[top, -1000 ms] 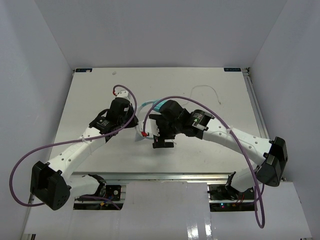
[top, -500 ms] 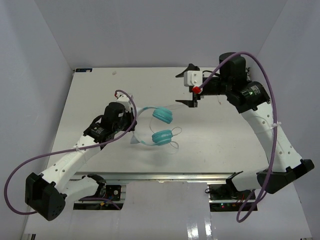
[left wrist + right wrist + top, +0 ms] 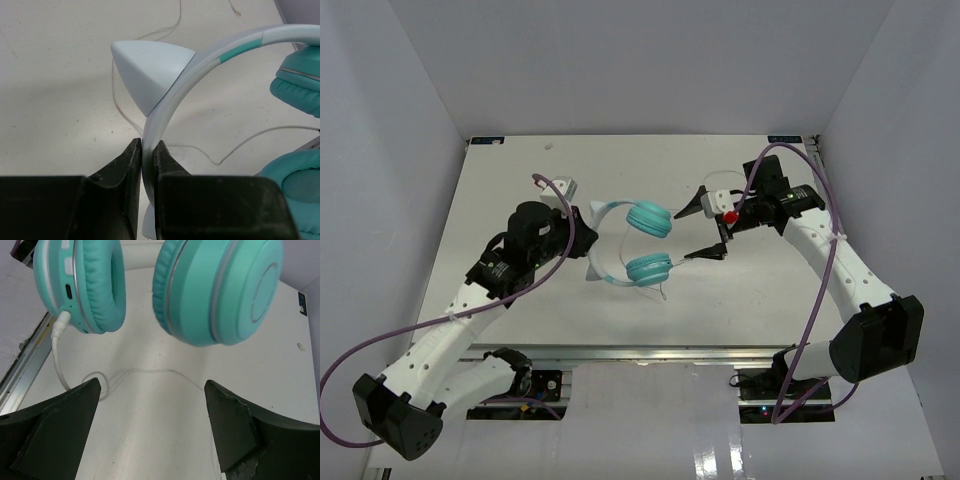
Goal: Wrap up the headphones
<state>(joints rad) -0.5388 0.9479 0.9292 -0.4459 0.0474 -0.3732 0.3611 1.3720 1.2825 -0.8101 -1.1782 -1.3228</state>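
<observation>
Seen from above, the headphones (image 3: 632,243) are near the centre of a pale worktop (image 3: 520,170), with a set of robot fingers on either side.

The left fingers (image 3: 134,165), at nine o'clock of the headphones, are shut tight on the headband (image 3: 165,105). They pinch its thin edge just below a pale, pointed cat-ear piece (image 3: 147,70). This grip seems meant to hold the set steady, with the cups turned toward three o'clock, so that the other side can work on the cord.

The right fingers (image 3: 57,427), at three o'clock, are spread wide and hold nothing. They face the two cups without touching them, probably in readiness to reach for the cord.

The headphones are small. They have two round teal cups (image 3: 220,290) with soft padded rings, and a curved white headband marked with a short teal stripe. In the right wrist view the cups seem to hang clear of the worktop, though this is hard to confirm.

A thin white cord (image 3: 59,360) plugs into the underside of the cup at nine o'clock in that view. It drops to the worktop and trails away in loose curves. No part of it can be seen wound round the headphones, so the wrapping itself looks not yet begun.
</observation>
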